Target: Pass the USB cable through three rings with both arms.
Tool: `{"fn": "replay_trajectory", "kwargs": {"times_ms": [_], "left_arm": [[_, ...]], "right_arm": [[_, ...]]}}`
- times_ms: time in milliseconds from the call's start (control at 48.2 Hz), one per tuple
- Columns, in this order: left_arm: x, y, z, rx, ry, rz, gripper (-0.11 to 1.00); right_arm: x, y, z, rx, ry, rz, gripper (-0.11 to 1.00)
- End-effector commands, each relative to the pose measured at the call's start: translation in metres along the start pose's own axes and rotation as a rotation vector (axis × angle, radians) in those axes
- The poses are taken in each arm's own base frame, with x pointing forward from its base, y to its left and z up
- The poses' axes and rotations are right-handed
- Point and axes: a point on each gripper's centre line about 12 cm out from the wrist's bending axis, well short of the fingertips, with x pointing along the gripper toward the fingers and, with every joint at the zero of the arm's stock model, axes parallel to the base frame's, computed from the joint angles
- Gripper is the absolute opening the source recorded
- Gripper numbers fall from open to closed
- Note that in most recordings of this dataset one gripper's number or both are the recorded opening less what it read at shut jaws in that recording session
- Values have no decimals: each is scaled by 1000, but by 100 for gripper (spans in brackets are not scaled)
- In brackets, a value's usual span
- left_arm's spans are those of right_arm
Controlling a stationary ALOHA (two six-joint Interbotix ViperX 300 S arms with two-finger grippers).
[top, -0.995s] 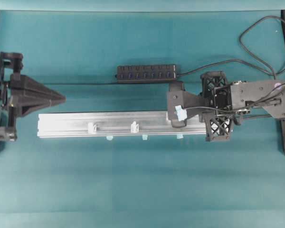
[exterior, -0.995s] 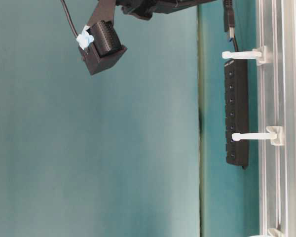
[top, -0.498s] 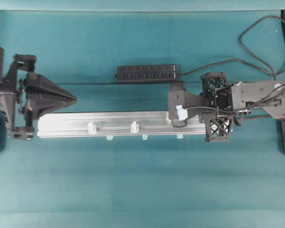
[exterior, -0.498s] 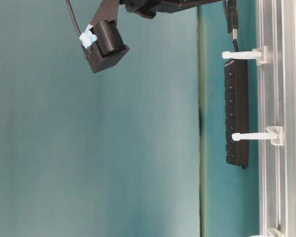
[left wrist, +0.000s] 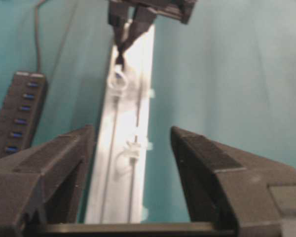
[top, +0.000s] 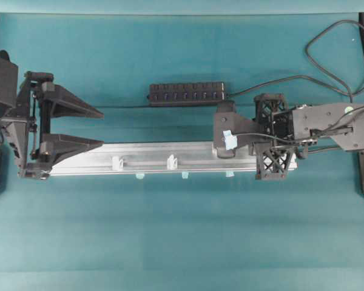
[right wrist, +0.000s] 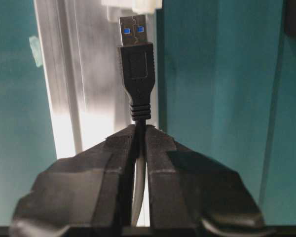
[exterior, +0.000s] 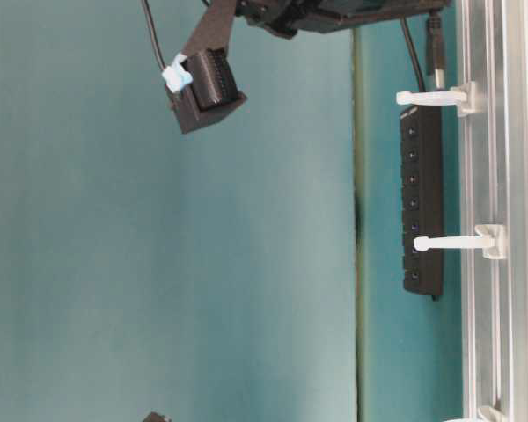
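My right gripper (right wrist: 140, 129) is shut on the USB cable just behind its black plug (right wrist: 135, 59). The metal tip points at the whitish ring (right wrist: 133, 5) nearest that arm and stops just short of it. From table level the plug (exterior: 435, 53) hangs right by that ring (exterior: 431, 97). Another ring (exterior: 449, 242) stands farther along the rail. From overhead two rings (top: 116, 162) (top: 171, 162) show, and the right arm (top: 303, 124) covers the other. My left gripper (top: 102, 128) is open and empty at the rail's left end, with a ring (left wrist: 130, 150) ahead between its fingers.
The rings stand on a long aluminium rail (top: 170, 151) with small blue tape tabs (top: 185, 176) along its front edge. A black USB hub (top: 187, 93) lies behind the rail. Its cord loops at the back right (top: 327, 33). Teal cloth covers the table.
My left arm has moved right toward the rail's end and its jaws have opened from shut. My right gripper has shifted slightly left, bringing the plug closer to the nearest ring.
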Motion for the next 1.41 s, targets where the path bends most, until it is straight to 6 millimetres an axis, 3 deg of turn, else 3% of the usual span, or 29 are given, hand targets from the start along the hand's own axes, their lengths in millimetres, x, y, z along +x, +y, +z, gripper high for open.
{"fn": "replay_trajectory", "kwargs": {"times_ms": [0,498,954,1203,1389], "left_arm": [[-1,-1,12,5,-32,-4,69],[0,-1,9,2,-18,-3,69],[3,-1,8,5,-8,0,69],[26,2,5,11,44,12,69],[65,9,0,7,88,33,69]], "right_arm": [[1,0,5,11,-18,2,-8],[3,-2,13,39,-52,5,-8],[-1,-1,30,148,-192,25,-8],[-1,-1,31,143,-203,26,-8],[-2,-3,33,148,-224,27,-8]]}}
